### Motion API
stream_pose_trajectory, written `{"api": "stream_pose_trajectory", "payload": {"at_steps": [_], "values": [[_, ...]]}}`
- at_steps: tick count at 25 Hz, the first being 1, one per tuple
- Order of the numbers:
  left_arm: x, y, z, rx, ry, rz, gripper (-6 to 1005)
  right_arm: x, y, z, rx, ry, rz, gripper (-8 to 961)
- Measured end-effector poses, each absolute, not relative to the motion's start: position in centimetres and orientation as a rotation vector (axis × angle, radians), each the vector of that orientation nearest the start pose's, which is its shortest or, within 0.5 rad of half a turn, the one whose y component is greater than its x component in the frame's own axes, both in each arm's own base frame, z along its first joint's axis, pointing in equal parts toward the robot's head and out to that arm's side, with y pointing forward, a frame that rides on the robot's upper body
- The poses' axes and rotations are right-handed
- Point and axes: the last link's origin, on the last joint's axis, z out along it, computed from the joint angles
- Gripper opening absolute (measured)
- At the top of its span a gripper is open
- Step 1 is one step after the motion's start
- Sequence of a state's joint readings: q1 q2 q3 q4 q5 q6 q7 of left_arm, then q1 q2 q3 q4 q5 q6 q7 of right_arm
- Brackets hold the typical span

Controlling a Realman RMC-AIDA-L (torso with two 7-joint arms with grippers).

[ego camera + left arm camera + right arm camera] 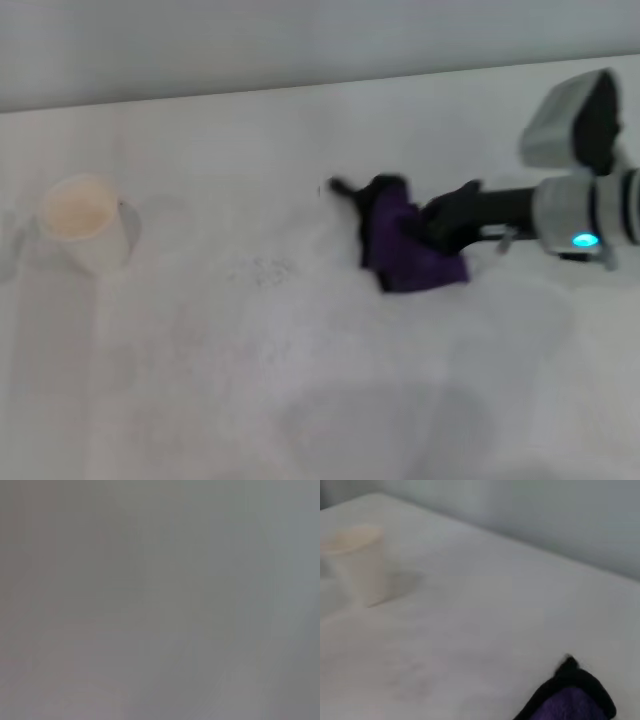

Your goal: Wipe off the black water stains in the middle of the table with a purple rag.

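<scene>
The purple rag lies crumpled on the white table, right of the middle, with its black tail pointing to the far left. My right gripper reaches in from the right and is shut on the rag's right side, holding it down on the table. The rag's black-edged corner also shows in the right wrist view. The black water stain shows in no view. My left gripper is out of view; the left wrist view shows only a plain grey blur.
A white paper cup stands at the far left of the table and shows in the right wrist view too. A faint grey speckled smudge lies left of the rag. The table's far edge meets a pale wall.
</scene>
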State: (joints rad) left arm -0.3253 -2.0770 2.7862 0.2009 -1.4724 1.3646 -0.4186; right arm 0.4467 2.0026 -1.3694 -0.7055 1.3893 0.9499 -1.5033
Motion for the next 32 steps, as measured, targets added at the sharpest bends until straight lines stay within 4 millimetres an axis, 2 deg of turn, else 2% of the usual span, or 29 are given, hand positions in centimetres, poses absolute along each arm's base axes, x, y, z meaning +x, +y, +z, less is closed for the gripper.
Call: {"api": "stream_pose_trajectory", "payload": {"at_steps": [3, 6, 10, 17, 23, 28, 32], "values": [[-35.2, 28.0, -0.3, -1.314, -0.814, -0.982, 880, 30.4, 35.7, -1.7, -2.502, 0.798, 0.209, 103], [-35.3, 28.0, -0.1, -1.314, -0.811, -0.979, 880, 31.1, 35.6, -0.8, -2.484, 0.794, 0.189, 102], [-35.2, 28.2, -0.1, -1.317, -0.808, -0.983, 880, 31.0, 35.3, -0.9, -2.514, 0.780, 0.183, 102], [-34.8, 28.6, -0.2, -1.323, -0.803, -0.995, 879, 30.2, 34.5, -2.1, -2.600, 0.679, 0.167, 119], [-34.9, 28.5, -0.1, -1.312, -0.827, -1.022, 880, 30.6, 35.0, -1.4, -2.546, 0.620, 0.179, 144], [-34.9, 28.5, -0.1, -1.311, -0.829, -1.022, 879, 31.3, 35.4, -0.4, -2.476, 0.626, 0.180, 267], [-34.9, 28.5, -0.1, -1.310, -0.829, -1.022, 879, 31.3, 35.9, 1.5, -2.365, 0.651, 0.332, 365]]}}
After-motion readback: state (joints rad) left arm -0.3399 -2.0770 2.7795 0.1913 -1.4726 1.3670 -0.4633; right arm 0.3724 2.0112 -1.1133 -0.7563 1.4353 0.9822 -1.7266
